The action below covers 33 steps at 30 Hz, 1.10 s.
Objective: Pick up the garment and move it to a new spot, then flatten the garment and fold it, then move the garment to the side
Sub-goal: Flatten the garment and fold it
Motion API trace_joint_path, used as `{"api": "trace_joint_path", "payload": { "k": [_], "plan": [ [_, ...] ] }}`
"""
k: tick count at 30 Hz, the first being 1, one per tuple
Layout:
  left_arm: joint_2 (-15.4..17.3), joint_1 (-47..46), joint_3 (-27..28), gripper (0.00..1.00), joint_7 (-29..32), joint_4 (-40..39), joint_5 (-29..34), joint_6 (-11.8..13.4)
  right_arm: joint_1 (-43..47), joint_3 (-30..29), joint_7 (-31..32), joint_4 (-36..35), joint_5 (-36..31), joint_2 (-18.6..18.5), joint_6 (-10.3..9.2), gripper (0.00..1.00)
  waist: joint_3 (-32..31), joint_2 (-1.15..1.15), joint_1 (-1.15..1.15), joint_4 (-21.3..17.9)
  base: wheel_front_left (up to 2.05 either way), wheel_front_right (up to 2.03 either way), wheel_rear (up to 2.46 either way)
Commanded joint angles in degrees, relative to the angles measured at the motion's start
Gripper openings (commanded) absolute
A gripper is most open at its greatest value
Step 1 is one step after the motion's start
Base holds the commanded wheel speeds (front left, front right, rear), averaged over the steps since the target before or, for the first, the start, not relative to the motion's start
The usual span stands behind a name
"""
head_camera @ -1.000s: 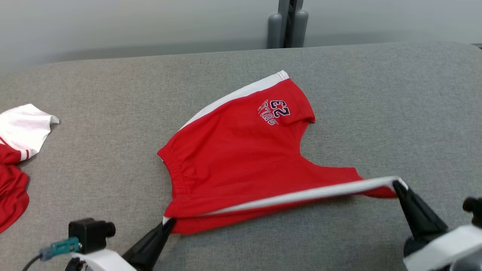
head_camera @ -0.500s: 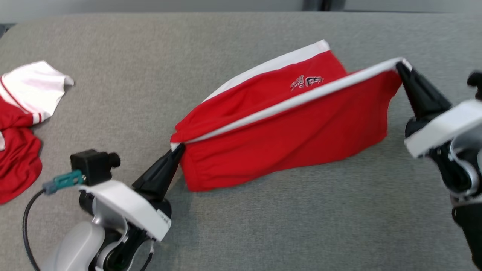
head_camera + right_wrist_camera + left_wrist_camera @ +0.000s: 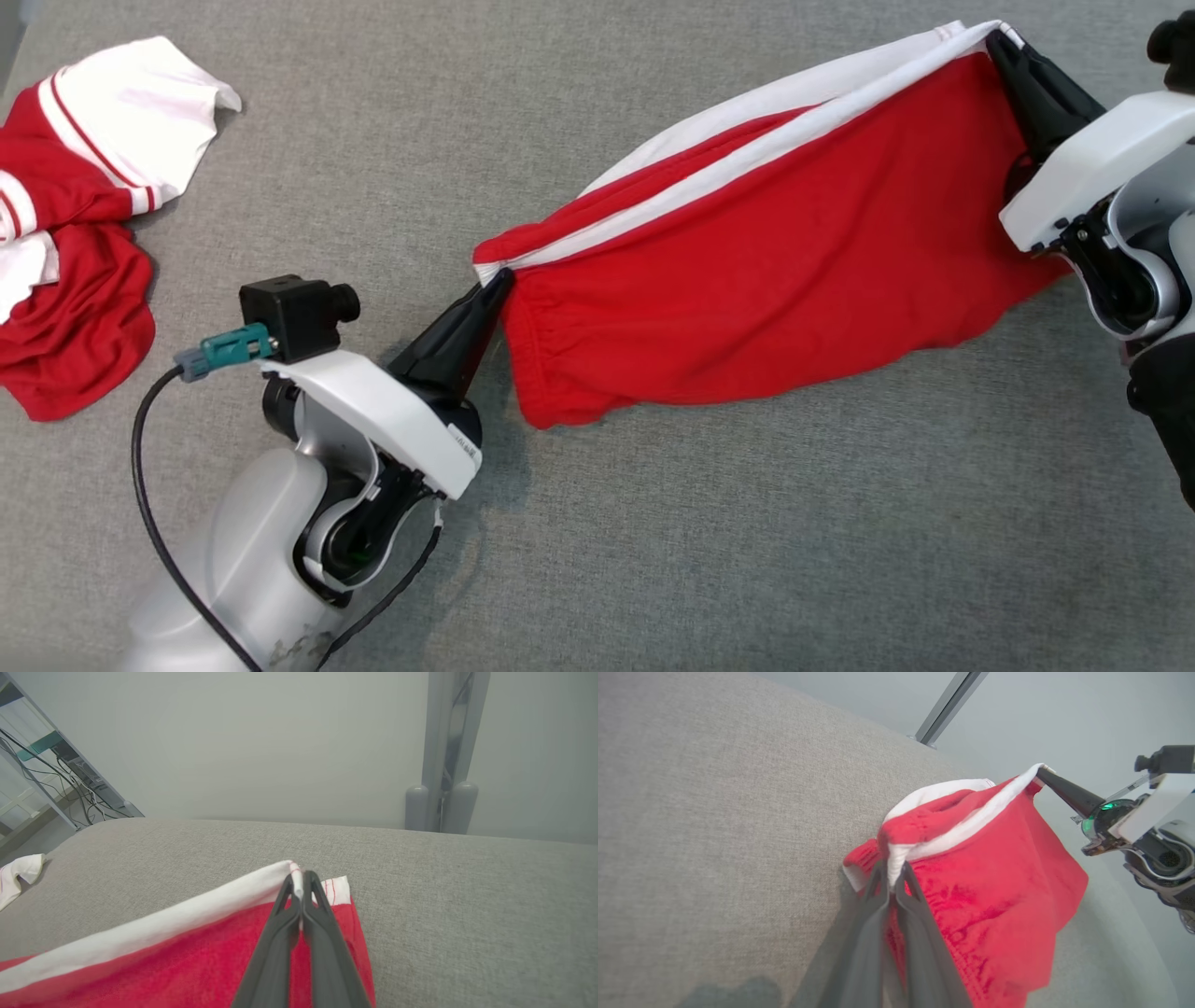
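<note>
garment (image 3: 766, 271): red shorts strung between both pincers, hanging over the grey pad (image 3: 653, 560)
left gripper (image 3: 499, 280): clamped on its 8 o'clock corner
right gripper (image 3: 997, 37): pinching its 2 o'clock corner
other clothes (image 3: 84, 215): heap at 10 o'clock

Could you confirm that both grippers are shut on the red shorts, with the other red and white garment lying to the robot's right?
Not quite: the head view shows the other garment lying to the robot's left. The left gripper and right gripper are indeed both shut on the red shorts.
</note>
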Motion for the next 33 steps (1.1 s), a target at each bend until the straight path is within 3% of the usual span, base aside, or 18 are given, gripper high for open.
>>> {"api": "trace_joint_path", "payload": {
  "k": [1,3,4,5,6,7,16,21,26,33],
  "plan": [
    [-0.1,-1.1,0.1,0.00,-0.4,0.4,0.2,-0.5,-0.8,0.5,-0.6,0.6,0.5,-0.2,0.00,0.00,0.4,0.00,0.00,0.4,0.00,0.00,0.00],
    [-0.7,-1.9,-0.4,0.04,-0.1,1.7,0.0,-1.1,-2.2,2.2,-1.0,3.1,1.7,0.0,0.00,0.00,0.5,0.00,0.00,0.4,0.00,0.00,0.00],
    [-1.1,-2.3,-0.3,0.17,-0.7,2.2,0.0,-1.4,-2.8,3.1,-1.5,3.9,2.2,0.0,0.00,0.00,0.6,0.00,0.00,0.4,0.00,0.00,0.00],
    [-1.4,-2.6,-0.2,0.50,-1.0,2.7,0.0,-1.4,-3.4,3.8,-1.9,4.8,2.7,0.0,0.00,0.16,0.7,0.00,0.00,0.4,0.00,0.00,0.00],
    [-1.4,-2.7,-0.2,1.00,-1.4,3.1,0.4,-1.4,-3.7,4.8,-2.4,5.3,3.3,0.1,0.00,0.44,0.6,0.00,0.00,0.4,0.00,0.00,0.00],
    [-1.4,-2.7,-0.1,1.00,-2.0,3.5,0.9,-1.1,-3.9,5.3,-3.3,5.8,3.8,0.2,0.00,1.00,0.6,0.00,0.00,0.3,0.00,0.00,0.00],
    [-1.4,1.2,4.0,1.00,-12.1,2.6,3.4,2.7,-1.0,7.5,-14.0,8.8,6.1,-0.2,0.00,1.00,-1.8,0.00,0.00,-1.7,0.00,0.00,0.00],
    [-0.1,3.4,7.3,1.00,-16.0,-0.7,9.7,7.9,2.6,3.6,-16.9,8.2,2.3,0.3,0.00,1.00,-3.9,0.00,0.00,-3.3,0.00,0.00,0.00],
    [0.4,5.5,11.9,1.00,-16.5,-5.8,18.5,12.1,9.8,-5.4,-16.9,-0.2,-7.0,1.7,0.00,1.00,-5.7,0.00,0.00,-5.5,0.00,0.00,0.00],
    [1.1,9.2,14.4,1.00,-16.6,-6.7,27.5,13.6,22.4,-14.7,-16.9,-11.4,-17.7,5.4,0.00,1.00,-8.3,0.00,0.00,-7.9,0.00,0.00,0.00]
  ]
}}
